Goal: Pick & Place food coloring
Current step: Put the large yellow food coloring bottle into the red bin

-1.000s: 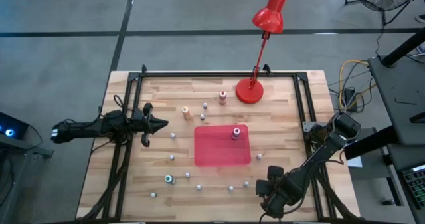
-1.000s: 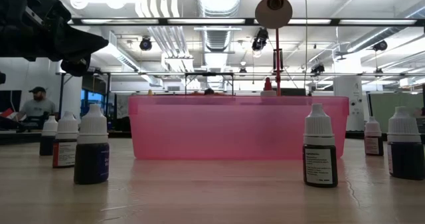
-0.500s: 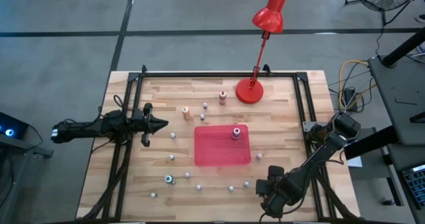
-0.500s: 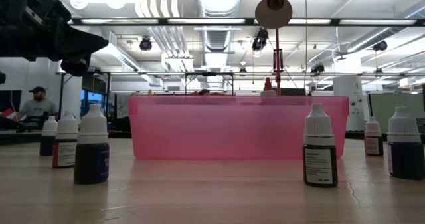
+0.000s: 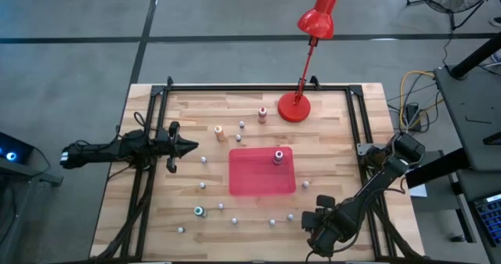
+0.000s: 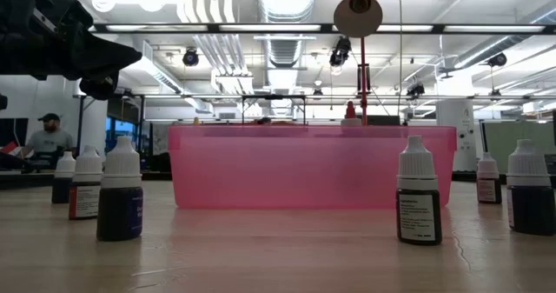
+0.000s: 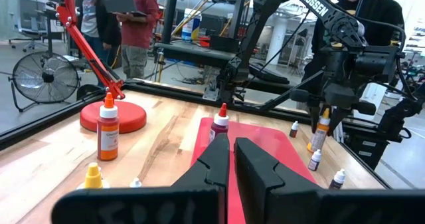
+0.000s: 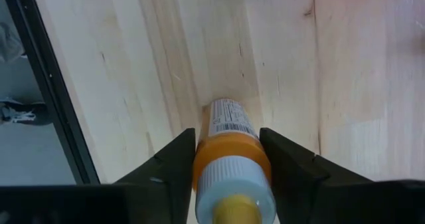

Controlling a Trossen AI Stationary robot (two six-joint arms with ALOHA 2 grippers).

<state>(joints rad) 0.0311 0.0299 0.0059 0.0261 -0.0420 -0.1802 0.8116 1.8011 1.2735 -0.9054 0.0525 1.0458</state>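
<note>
Right gripper (image 8: 226, 159) clamps an orange bottle (image 8: 228, 144) near the tray's (image 5: 262, 171) corner; left gripper (image 5: 190, 146) (fingers seemingly pressed together) waits beside the tray

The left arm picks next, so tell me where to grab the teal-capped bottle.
It is probably best to grip the teal-capped bottle around its body just under the cap, coming straight down from above. It stands upright with nothing touching it, and the nearest small bottle is apart, toward the red tray. The left gripper is free; the right gripper holds an orange bottle.
</note>
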